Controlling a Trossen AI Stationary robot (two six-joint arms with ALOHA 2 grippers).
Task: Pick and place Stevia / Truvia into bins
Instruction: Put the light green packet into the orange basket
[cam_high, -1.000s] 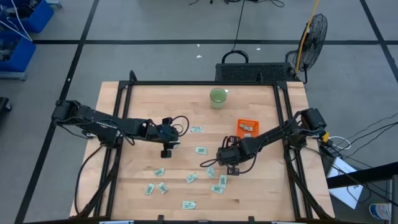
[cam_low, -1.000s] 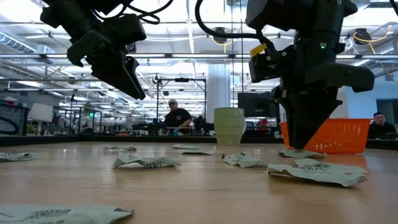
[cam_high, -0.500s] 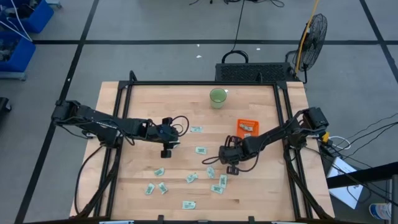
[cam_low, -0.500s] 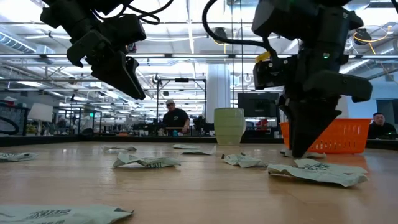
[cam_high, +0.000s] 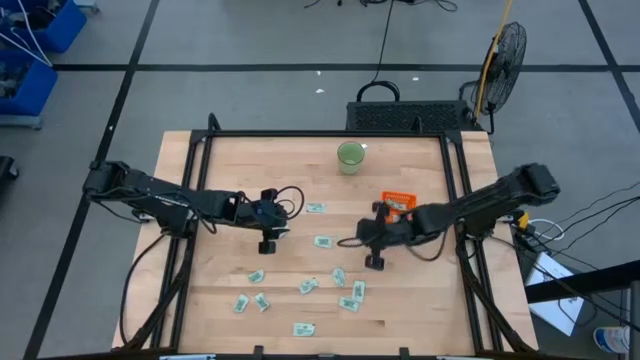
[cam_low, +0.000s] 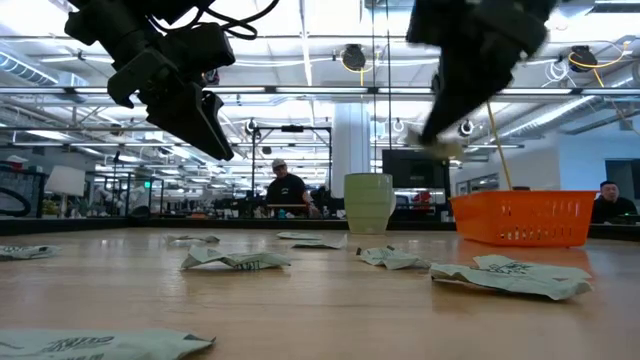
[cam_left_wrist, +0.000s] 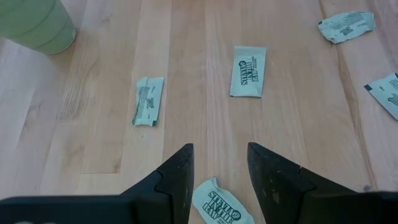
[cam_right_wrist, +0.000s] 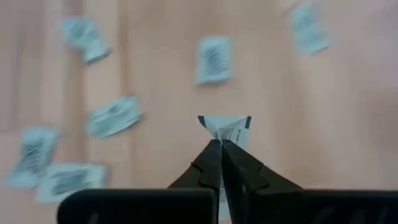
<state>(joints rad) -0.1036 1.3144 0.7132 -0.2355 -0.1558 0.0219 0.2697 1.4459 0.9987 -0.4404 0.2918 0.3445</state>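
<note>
Sachet (cam_right_wrist: 225, 129) pinched between the pressed-together fingers of the right pincer (cam_high: 374, 258), lifted clear of the desk (cam_high: 420, 300), just in front of the orange bin (cam_high: 397, 206). Pale green and white paper, crumpled at the gripped edge, printed face showing in the right wrist view. Seen in the low view as a pale scrap under the raised dark fingers, above and beside the bin's orange mesh wall. At least 1 sachet lying inside the bin already.

More sachets (cam_high: 302, 286) scattered flat over the near half of the desk: a loose cluster below the right pincer, a few toward the left front, 1 (cam_high: 322, 241) between the 2 arms, 1 (cam_high: 315, 208) farther back near the left pincer's cable.

Left pincer (cam_high: 267, 243) hanging over the desk's middle-left, fingers spread, holding nothing; 1 sachet (cam_left_wrist: 214, 206) directly beneath the gap, 4 others flat on the wood beyond.

Round green cup (cam_high: 351, 156) upright near the back edge, well apart from both pincers. Wooden desk inside a black frame. Person (cam_low: 285, 189) seated far behind in the room.
</note>
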